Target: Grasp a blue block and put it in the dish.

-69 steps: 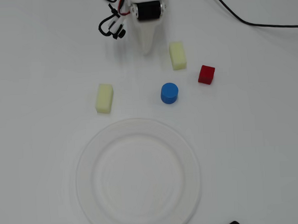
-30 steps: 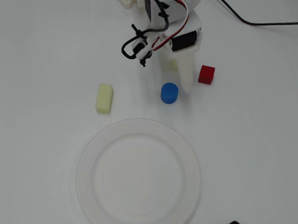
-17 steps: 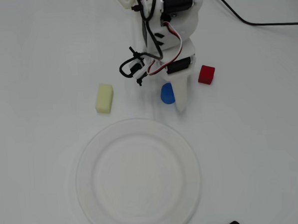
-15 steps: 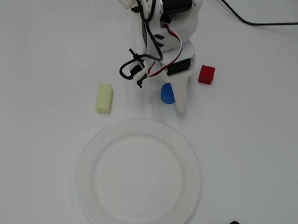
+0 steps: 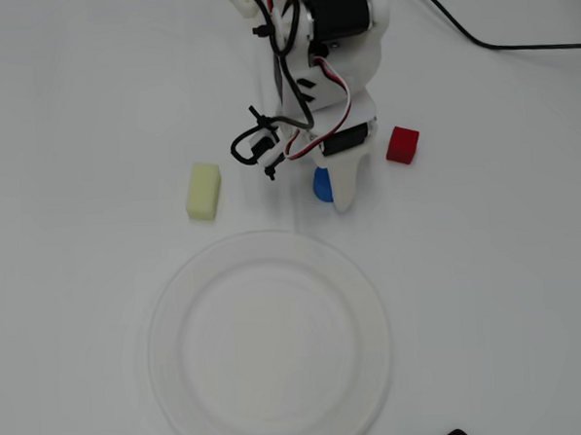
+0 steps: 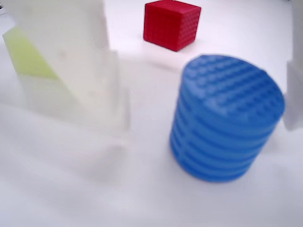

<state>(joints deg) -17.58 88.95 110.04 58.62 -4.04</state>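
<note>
Where the overhead view looks straight down on the white table (image 5: 509, 294), the arm reaches in from the top centre of the frame and its hand (image 5: 330, 188) sits low over the blue block (image 5: 321, 186), of which only a sliver shows, just left of one white finger (image 5: 343, 184), a little above the middle of the picture. The wrist view gives far more of that block (image 6: 227, 118): a short ribbed cylinder with a studded round top, standing upright on the table (image 6: 142, 198) right of centre. There the hand (image 6: 201, 113) is spread, one blurred white finger (image 6: 78, 71) filling the upper left and a strip of the other at the right edge, the block between them and closer to the right one; whether that finger touches it I cannot tell. No writing or brand mark can be read on anything in either view. The red cube (image 5: 402, 144) lies just right of the hand from above, and appears at the top centre of the wrist view (image 6: 171, 23), apart from the block. The pale yellow block (image 5: 203, 191) lies left of the hand from above; the wrist camera catches only a corner of it (image 6: 28, 59) behind the left finger. Only the overhead view shows the plate (image 5: 169, 321), large and white in the lower centre, well apart from the blue block, and a black cable (image 5: 476, 40) at the upper right.
</note>
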